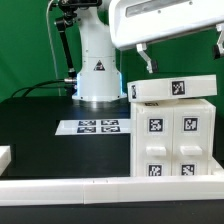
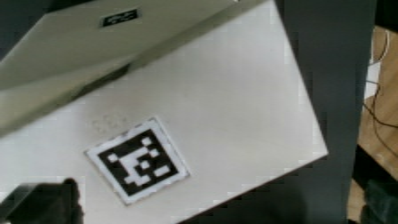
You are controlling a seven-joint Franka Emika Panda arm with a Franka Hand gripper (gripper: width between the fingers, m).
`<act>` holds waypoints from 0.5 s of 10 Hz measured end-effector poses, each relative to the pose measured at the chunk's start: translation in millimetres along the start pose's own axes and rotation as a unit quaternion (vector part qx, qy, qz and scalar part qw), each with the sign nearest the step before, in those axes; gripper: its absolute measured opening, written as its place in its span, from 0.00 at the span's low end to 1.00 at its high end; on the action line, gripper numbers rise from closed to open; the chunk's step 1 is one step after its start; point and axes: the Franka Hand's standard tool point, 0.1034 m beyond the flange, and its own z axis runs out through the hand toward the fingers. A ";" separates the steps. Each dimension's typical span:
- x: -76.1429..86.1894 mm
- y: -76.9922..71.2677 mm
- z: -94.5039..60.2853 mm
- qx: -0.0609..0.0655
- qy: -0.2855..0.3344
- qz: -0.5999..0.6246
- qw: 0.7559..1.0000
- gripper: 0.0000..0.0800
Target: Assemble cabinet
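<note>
The cabinet stands at the lower right of the exterior view, looking close to built: a tagged body with a top panel lying on it, slightly askew, so seating it may be what remains. The marker board lies at the frame's centre. The gripper hangs just above the top panel at upper right; its jaws are wide open.
</note>
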 end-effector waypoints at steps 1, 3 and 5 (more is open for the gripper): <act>0.2 0.4 0.0 0.000 0.000 -0.030 1.000 1.00; 0.5 1.2 -0.1 -0.002 0.000 -0.098 0.995 1.00; 1.0 2.5 -0.4 -0.006 0.000 -0.179 0.984 1.00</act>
